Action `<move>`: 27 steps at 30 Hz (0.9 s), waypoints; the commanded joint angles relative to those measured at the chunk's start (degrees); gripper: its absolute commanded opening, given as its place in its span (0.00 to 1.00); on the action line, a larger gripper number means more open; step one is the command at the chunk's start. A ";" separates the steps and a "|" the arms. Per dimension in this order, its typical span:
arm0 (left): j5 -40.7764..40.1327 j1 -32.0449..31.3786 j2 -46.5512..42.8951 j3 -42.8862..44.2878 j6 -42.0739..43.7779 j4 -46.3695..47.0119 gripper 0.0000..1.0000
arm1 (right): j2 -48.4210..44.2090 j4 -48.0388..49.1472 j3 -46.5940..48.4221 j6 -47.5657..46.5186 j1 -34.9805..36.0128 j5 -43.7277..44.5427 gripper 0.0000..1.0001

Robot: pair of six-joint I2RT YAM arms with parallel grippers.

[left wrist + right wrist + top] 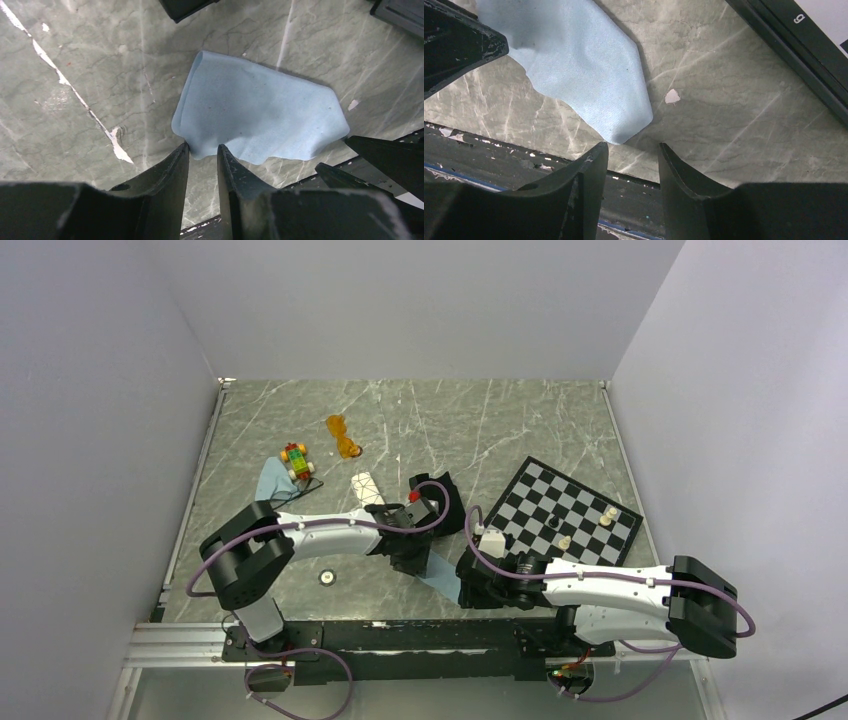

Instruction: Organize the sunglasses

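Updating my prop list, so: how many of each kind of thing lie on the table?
Sunglasses: 2, orange pair and thin black pair
Blue cloths: 2, far cloth and near cloth
Cases: 2, white case and black case
Toy car: 1
Chessboard: 1
Chess pieces: 4
Small disc: 1
Total: 13
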 commanded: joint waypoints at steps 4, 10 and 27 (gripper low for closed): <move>0.73 -0.06 1.85 1.31 -1.42 1.15 0.30 | -0.83 1.33 -0.64 -0.11 0.10 -0.20 0.45; -0.27 -0.08 1.03 1.50 -1.96 -1.22 0.25 | -0.79 1.16 -0.71 -0.13 0.08 -0.12 0.46; -2.52 -0.54 -1.32 3.84 -0.93 -3.87 0.13 | -0.15 -0.13 0.54 -0.56 0.10 0.40 0.46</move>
